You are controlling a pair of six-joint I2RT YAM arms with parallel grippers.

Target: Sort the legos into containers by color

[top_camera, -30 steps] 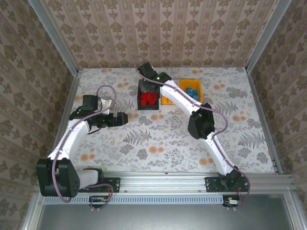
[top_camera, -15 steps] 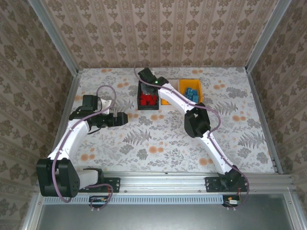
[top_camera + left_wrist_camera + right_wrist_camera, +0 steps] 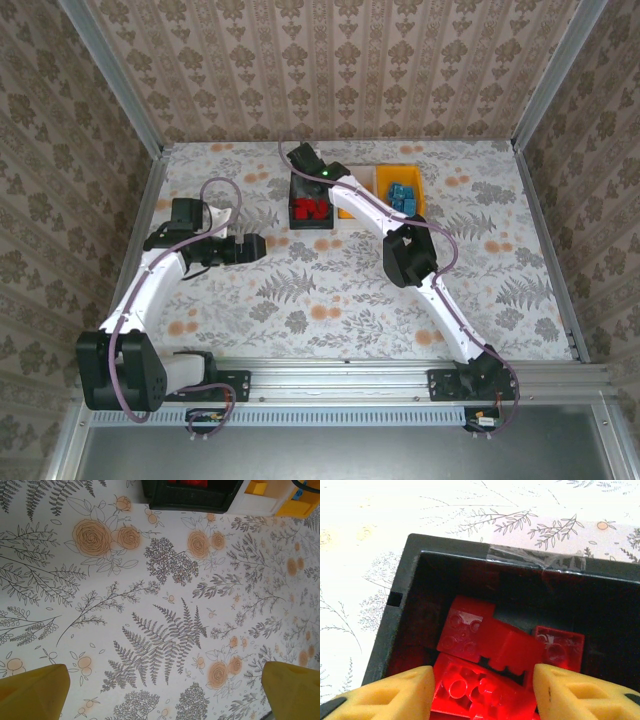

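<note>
The black bin holds several red legos. Beside it stands the white bin with orange legos, partly under my right arm. The orange-yellow bin holds blue legos. My right gripper hangs over the black bin. In the right wrist view the right gripper is open, its yellow fingers either side of a red lego that lies on the pile. My left gripper hovers open and empty over bare table; its fingers stand wide apart.
In the left wrist view the black bin, white bin and orange-yellow bin line the top edge. The floral tablecloth has metal rails and papered walls on three sides.
My right gripper has moved down toward the black bin and its jaws have parted. The left arm has not moved.
</note>
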